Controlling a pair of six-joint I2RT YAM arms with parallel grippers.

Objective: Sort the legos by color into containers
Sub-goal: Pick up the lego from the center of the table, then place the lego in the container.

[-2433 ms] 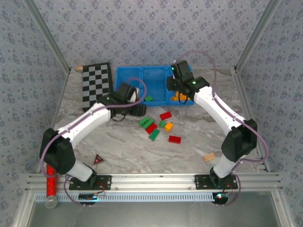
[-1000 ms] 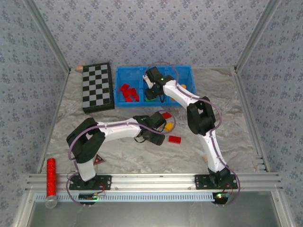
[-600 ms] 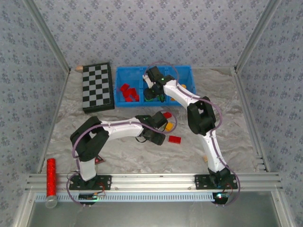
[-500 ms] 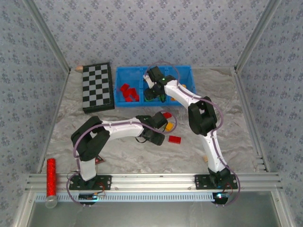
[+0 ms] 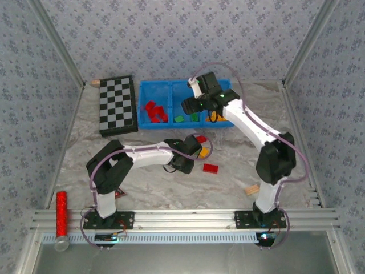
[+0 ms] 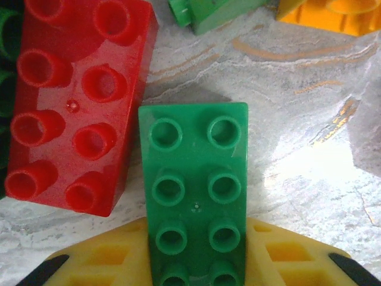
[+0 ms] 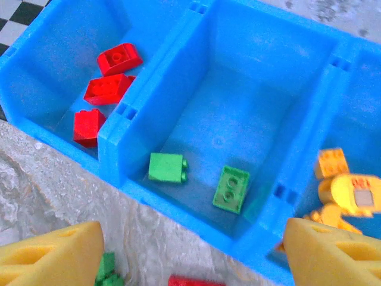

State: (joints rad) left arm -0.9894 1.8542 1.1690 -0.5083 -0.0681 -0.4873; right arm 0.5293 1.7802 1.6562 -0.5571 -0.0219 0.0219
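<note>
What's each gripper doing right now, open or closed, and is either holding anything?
Left gripper: closed on a green lego.
Right gripper: open, holding nothing, above the blue tray.

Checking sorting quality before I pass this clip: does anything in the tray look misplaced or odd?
Nothing stands out. The blue tray holds red bricks in its left compartment, green bricks in the middle and orange bricks on the right, none mixed. One green brick lies on its side.

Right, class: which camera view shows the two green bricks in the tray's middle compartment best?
The right wrist view: both green bricks lie large and unobstructed, studs visible, in the blue tray. The top external view gives them as tiny specks. The left wrist view looks at another green brick on the table.
</note>
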